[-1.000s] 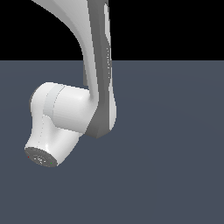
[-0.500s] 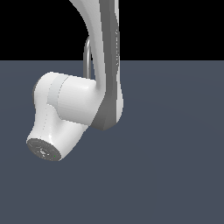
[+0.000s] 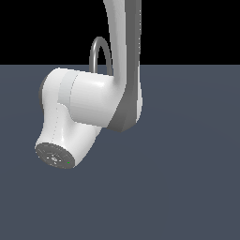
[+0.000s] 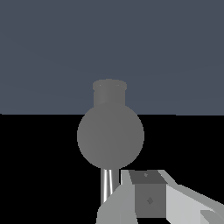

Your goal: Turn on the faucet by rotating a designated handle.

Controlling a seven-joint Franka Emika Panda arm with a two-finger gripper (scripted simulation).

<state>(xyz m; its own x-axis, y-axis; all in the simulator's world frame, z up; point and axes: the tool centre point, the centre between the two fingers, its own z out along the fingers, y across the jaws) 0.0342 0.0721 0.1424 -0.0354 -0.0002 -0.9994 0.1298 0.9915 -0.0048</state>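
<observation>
In the exterior view only the top of the faucet's arched spout (image 3: 97,48) shows, behind my white arm (image 3: 89,105). The arm hides the faucet's base, the handle and my gripper there. The wrist view shows a grey round body (image 4: 110,135) with a short stubby collar (image 4: 109,92). A thin bright metal rod (image 4: 106,187) runs from it toward my gripper (image 4: 142,203). I cannot tell whether that rod is the handle or the spout seen edge-on. One grey finger (image 4: 148,194) stands right beside the rod; I cannot make out whether they touch.
A flat dark grey-blue floor (image 3: 187,187) spreads around the faucet, under a black background. My arm's elbow and its round end cap (image 3: 54,155) fill the middle of the exterior view.
My arm has swung toward the exterior view's right and slightly up. More of the spout's arch now shows beside the upper link.
</observation>
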